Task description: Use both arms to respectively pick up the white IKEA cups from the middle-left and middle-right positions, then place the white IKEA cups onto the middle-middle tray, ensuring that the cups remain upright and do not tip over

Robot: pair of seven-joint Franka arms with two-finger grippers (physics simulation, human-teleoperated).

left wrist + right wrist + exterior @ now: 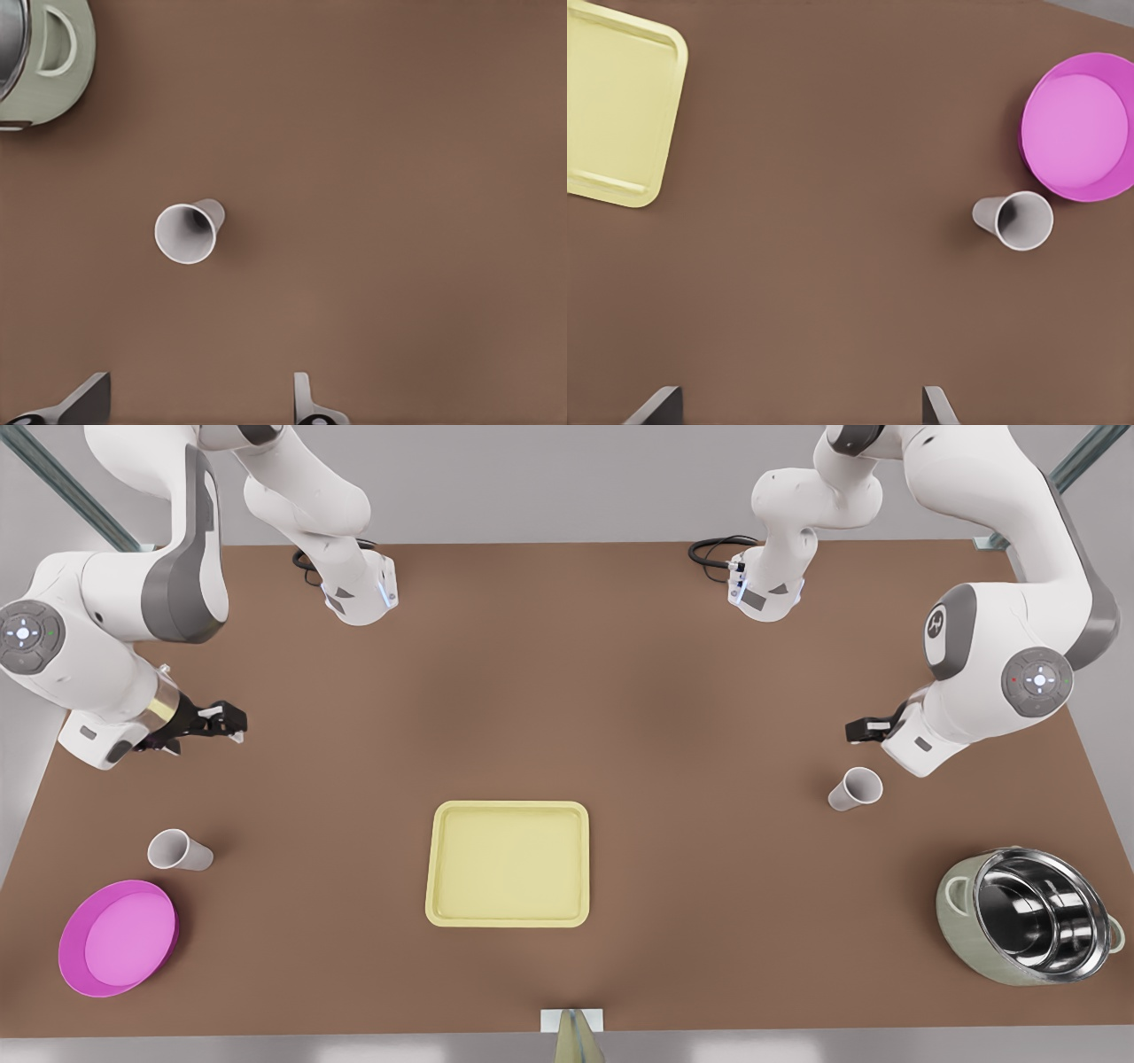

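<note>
Two white cups stand upright on the brown table. One cup (856, 788) (188, 231) is at the front view's right, with my left gripper (855, 731) (199, 394) hovering just behind it, fingers open and holding nothing. The other cup (180, 850) (1015, 220) is at the front view's left, and my right gripper (232, 722) (799, 400) hangs open well behind it and slightly toward the table's middle. The pale-yellow tray (508, 865) (616, 106) lies bare in the middle between the cups.
A magenta plate (118, 937) (1079, 124) sits close beside the cup at the front view's left. A steel pot (1032, 917) (40, 53) stands near the table's front edge at the right. Both arm bases are at the back edge.
</note>
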